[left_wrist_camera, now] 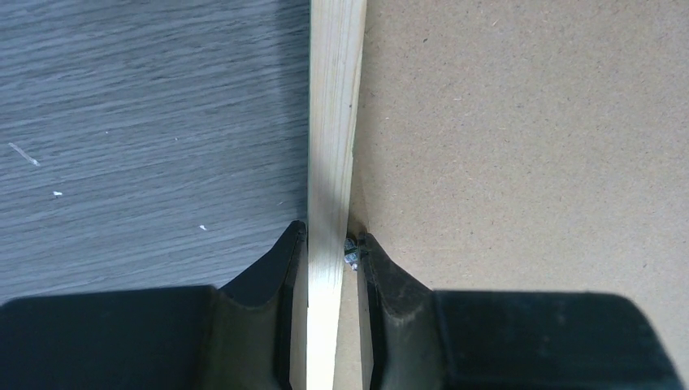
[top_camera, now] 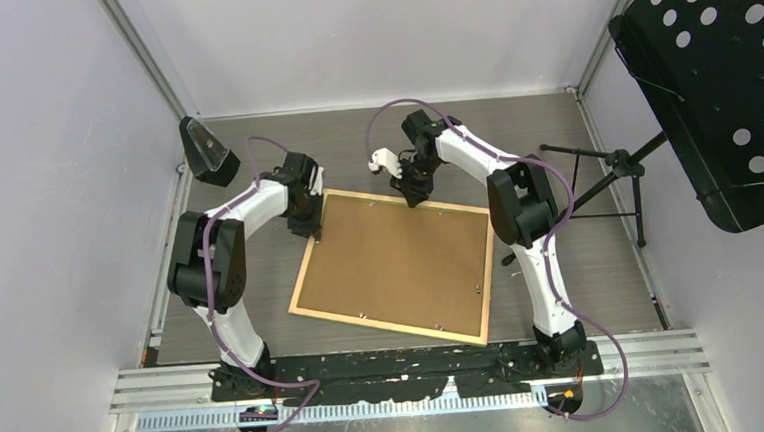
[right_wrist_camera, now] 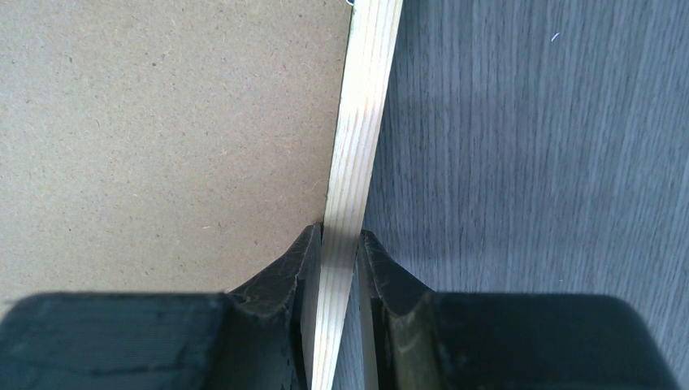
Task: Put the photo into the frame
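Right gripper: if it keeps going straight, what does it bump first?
Probably the frame: its wooden rail sits between the fingers of the right gripper. Beyond lie the backing board and table; depth unclear.

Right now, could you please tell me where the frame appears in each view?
Top external: the frame lies back-up, mid-table.
Left wrist: its wooden rail runs up the middle.
Right wrist: its rail runs up the middle, leaning right.
Shared landmark: the brown backing board beside the rail.
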Controlling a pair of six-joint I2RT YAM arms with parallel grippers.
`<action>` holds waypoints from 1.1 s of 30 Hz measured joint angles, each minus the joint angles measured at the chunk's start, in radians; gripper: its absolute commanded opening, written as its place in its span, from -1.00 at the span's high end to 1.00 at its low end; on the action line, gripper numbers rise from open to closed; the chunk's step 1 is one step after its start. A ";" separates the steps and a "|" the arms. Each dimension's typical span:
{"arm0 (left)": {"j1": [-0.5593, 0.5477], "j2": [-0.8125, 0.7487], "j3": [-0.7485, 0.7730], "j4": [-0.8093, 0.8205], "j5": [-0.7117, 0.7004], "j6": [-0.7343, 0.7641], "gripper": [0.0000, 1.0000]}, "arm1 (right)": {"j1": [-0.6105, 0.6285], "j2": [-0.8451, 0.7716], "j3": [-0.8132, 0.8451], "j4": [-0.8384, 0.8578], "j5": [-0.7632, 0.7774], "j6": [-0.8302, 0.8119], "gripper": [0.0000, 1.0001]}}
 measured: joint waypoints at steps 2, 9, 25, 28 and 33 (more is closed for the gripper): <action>-0.006 -0.001 0.000 0.000 -0.010 0.006 0.78 | 0.000 0.000 0.000 0.000 0.000 0.000 0.89; -0.022 -0.004 0.000 0.000 -0.038 0.022 0.91 | 0.000 0.000 0.000 0.000 0.003 0.002 0.89; -0.039 -0.034 -0.029 0.008 -0.074 0.052 1.00 | -0.004 0.000 0.001 -0.008 0.011 0.006 0.89; -0.039 -0.034 -0.030 0.008 -0.072 0.061 1.00 | -0.003 0.000 0.002 -0.009 0.015 0.006 0.89; -0.035 -0.035 -0.030 0.009 -0.065 0.069 0.72 | -0.001 0.000 0.004 -0.010 0.022 0.009 0.89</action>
